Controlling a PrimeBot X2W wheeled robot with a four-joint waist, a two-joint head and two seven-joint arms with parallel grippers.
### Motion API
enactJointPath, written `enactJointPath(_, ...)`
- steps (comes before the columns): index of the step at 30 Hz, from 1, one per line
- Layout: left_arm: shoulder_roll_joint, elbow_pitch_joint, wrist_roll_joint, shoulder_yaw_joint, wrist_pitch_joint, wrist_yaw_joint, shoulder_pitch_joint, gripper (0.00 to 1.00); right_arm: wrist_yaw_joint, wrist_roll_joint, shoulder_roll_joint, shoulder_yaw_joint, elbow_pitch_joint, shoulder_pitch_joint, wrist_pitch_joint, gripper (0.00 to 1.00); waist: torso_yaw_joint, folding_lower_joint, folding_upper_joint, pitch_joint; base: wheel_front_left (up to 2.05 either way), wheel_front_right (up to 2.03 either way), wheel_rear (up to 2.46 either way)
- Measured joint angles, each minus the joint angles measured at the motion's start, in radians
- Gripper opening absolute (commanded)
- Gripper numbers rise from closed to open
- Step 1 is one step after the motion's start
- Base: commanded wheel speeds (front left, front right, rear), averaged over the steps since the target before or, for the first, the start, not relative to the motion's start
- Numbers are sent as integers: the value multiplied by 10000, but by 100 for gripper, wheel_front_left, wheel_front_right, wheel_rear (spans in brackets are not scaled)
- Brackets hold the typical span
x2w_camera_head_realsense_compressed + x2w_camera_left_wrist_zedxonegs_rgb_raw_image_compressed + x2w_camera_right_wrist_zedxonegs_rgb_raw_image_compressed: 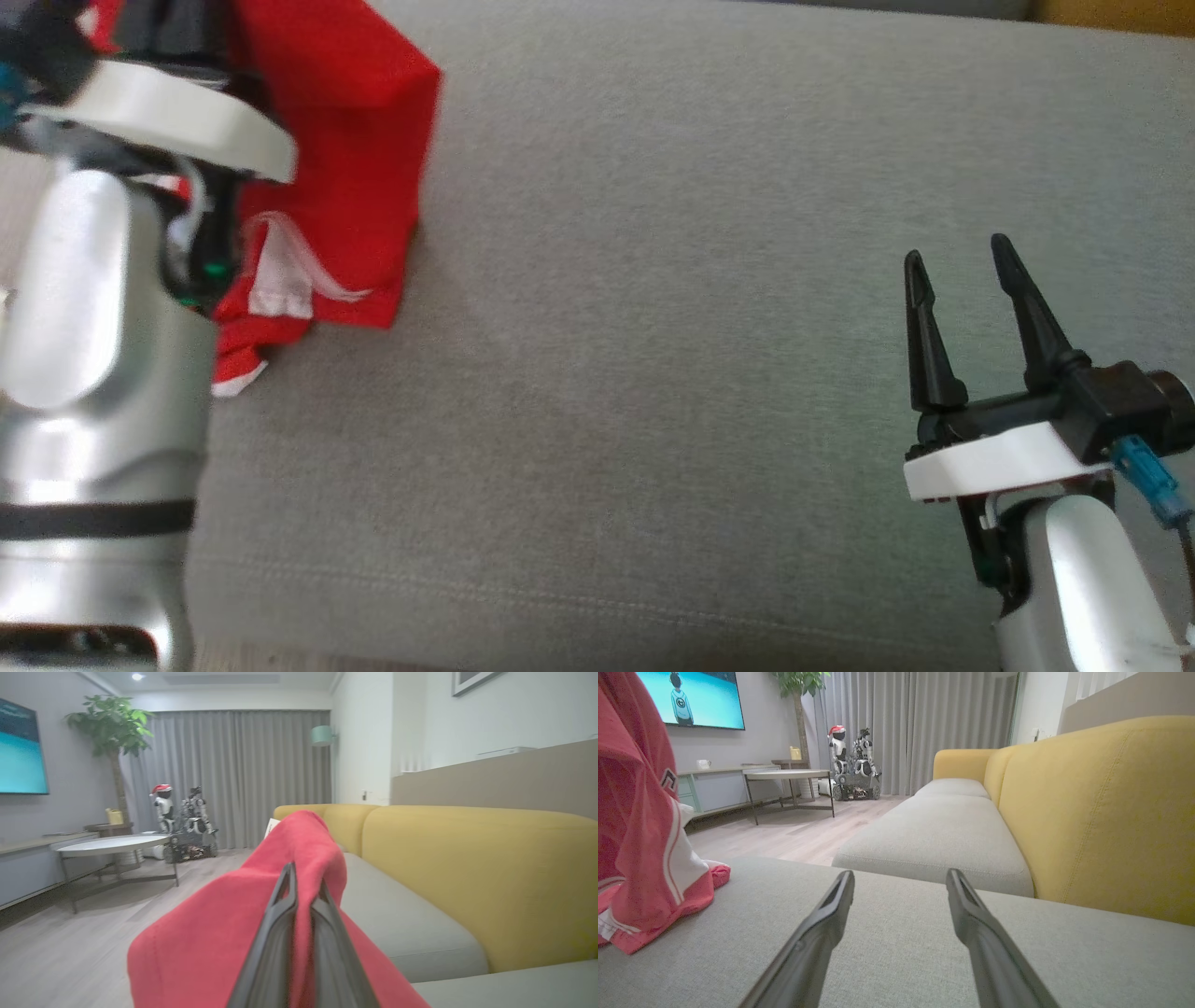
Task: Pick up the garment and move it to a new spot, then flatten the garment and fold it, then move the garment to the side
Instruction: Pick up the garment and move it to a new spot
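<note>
Your left gripper (306, 877) pinches just a fold of the red white-trimmed fabric garment (345, 121) at upper left; it may slip as you lift; your right gripper (957, 249) stands wide, lower right.

No readable text; mark (668, 780) on garment (640, 835) illegible.

Garment (355, 140): red fabric with white stripes and trim.
Pose: raised at the top, hanging in folds, lower end crumpled on the grey cushion (653, 373).
Hold: pinched between the left gripper (306, 882) fingers.
Place: upper left, head view.
</note>
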Motion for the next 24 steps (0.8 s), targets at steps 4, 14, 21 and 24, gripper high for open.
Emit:
enactJointPath(4, -393, -968, -107, -437, 593, 0, 273, 0, 0, 136, 0, 77, 38, -6, -121, 100, -411, 0, 0, -173, 0, 0, 0)
enactJointPath(14, -1398, -1720, -125, -1613, 1308, 297, 366, 0, 0, 255, 2, 207, -46, -449, -295, 100, -1864, 0, 0, 82, 0, 0, 0)
enactJointPath(21, -1689, -656, -257, -2587, 1095, 708, 93, 0, 0, 443, 2, 115, -255, -725, -385, 100, -2900, 0, 0, 496, 0, 0, 0)
enactJointPath(24, -1712, -117, -984, -3382, 802, 1026, -126, 0, 0, 648, -2, 88, -261, -869, -476, 100, -3426, 0, 0, 737, 0, 0, 0)
